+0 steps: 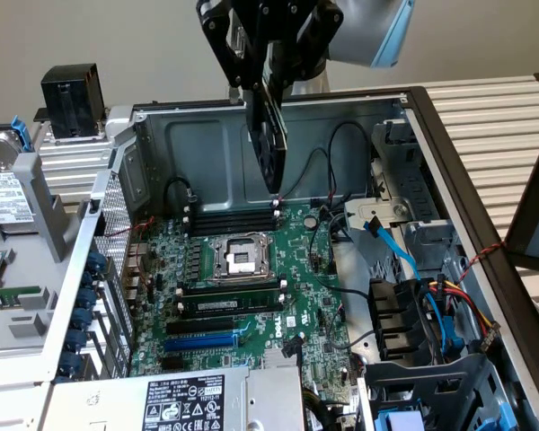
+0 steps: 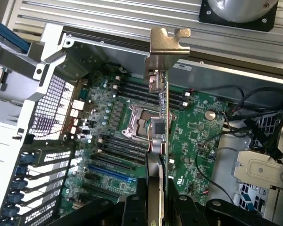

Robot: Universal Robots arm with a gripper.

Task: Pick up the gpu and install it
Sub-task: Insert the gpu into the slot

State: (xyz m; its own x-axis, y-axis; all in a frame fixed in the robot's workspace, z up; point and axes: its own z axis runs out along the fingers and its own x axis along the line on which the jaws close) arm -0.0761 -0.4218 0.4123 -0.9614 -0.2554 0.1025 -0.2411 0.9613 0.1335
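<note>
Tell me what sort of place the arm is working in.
Probably a PC assembly or repair bench: an open computer case with its green motherboard exposed sits on a slatted aluminium table, and the gripper holds the gpu above the board.

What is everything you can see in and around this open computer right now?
computer case: one, grey, open, around everything
motherboard: one, green, inside the case
processor socket: one, silver, mid-board
memory slots: two banks, black, flanking the socket
cable: one, blue, exterior view's right of the board
power supply: one, grey, black label, exterior view's bottom
graphics card: one, black, metal bracket, held above the board
gripper: one, black, shut on the graphics card
</note>
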